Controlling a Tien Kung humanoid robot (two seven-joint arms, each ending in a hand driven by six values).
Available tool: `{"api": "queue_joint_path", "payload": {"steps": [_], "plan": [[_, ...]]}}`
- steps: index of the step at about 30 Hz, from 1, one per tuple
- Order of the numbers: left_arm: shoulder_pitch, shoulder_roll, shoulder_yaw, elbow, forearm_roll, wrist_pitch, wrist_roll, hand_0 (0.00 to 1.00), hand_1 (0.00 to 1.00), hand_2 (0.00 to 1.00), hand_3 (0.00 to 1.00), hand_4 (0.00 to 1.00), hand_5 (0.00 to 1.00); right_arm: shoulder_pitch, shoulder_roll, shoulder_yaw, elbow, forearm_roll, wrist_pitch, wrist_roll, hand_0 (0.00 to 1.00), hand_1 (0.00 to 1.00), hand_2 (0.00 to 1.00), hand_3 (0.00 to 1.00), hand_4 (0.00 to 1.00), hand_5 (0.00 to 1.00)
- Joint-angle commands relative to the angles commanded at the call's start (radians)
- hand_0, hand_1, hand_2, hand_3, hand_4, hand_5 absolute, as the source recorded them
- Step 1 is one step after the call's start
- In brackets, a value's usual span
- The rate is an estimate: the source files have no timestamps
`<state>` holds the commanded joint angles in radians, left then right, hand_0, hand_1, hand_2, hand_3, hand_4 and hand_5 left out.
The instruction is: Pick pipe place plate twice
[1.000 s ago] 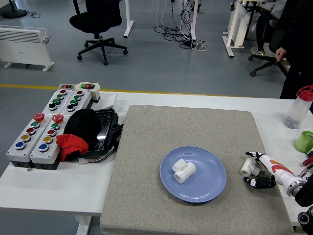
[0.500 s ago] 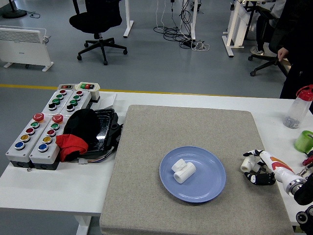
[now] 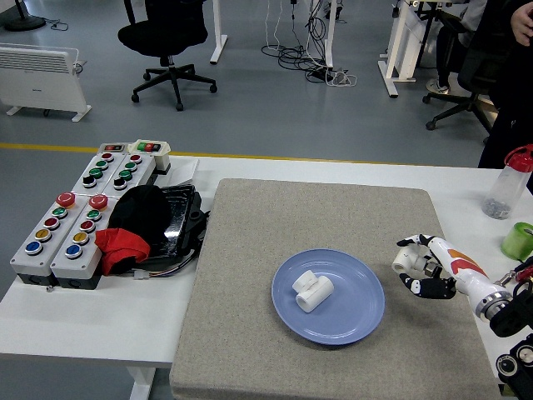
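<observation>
So the round blue plate on the grey felt mat already has one chunky white plastic pipe tee lying in it, and the right hand has its fingers wrapped around a second white pipe fitting just right of the plate.

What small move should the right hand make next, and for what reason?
Probably carry the second pipe fitting leftward until it is over the blue plate, then lower it. The right hand grips that fitting beside the plate's right rim, over the grey mat, not above the plate. One white fitting already lies on the plate, so this one completes the pair.
</observation>
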<state>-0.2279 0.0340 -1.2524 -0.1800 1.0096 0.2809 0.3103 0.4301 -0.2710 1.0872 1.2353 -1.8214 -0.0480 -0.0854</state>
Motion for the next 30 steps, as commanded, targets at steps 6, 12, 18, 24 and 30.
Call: {"api": "queue_joint_path", "payload": {"steps": [6,12,18,24,30], "plan": [[0.002,0.0,-0.007,0.0,0.011,-0.001,0.001,0.712,0.746,0.718,0.656,0.402,0.998,0.008,0.007,-0.069,0.053,0.003,-0.01,0.001,0.259,0.392,0.544,0.676,0.499,0.235],[0.008,-0.001,-0.014,0.0,0.026,-0.002,0.004,0.711,0.745,0.718,0.658,0.402,0.998,0.015,0.013,-0.159,0.095,0.012,0.008,-0.011,0.263,0.396,0.544,0.673,0.497,0.239],[0.011,0.0,-0.017,0.0,0.031,-0.003,0.005,0.711,0.745,0.718,0.657,0.402,0.998,0.016,0.016,-0.226,0.094,-0.002,0.051,-0.01,0.527,0.611,0.769,0.768,0.553,0.282],[0.015,0.0,-0.025,-0.002,0.047,-0.004,0.008,0.711,0.745,0.718,0.656,0.401,0.998,0.008,0.033,-0.22,0.084,-0.017,0.053,0.029,0.924,0.912,0.998,0.929,0.753,0.421],[0.018,0.0,-0.029,-0.002,0.054,-0.005,0.008,0.71,0.745,0.718,0.657,0.401,0.998,-0.008,0.035,-0.189,0.083,-0.023,0.05,0.038,0.979,0.932,0.998,0.972,0.798,0.434]]}}
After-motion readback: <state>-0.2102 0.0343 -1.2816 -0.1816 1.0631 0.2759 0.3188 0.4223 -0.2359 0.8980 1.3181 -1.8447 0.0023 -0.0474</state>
